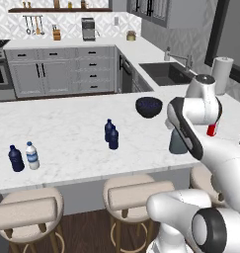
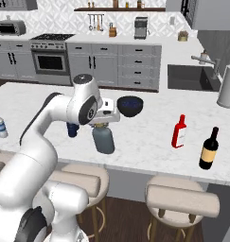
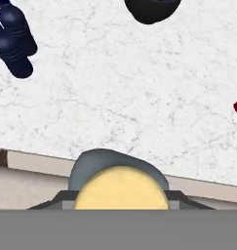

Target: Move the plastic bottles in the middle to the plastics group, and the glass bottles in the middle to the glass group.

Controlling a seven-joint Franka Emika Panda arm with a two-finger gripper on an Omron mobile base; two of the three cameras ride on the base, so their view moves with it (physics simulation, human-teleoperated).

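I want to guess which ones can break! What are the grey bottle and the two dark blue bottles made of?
The grey bottle looks like dull grey-blue glass, squat, with a tan, cork-like stopper, though its matte surface leaves that open. The two dark blue bottles look like smooth, opaque navy plastic with dark caps; that too is a guess.

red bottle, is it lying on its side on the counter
No, in the right base view the red bottle stands upright on the counter.
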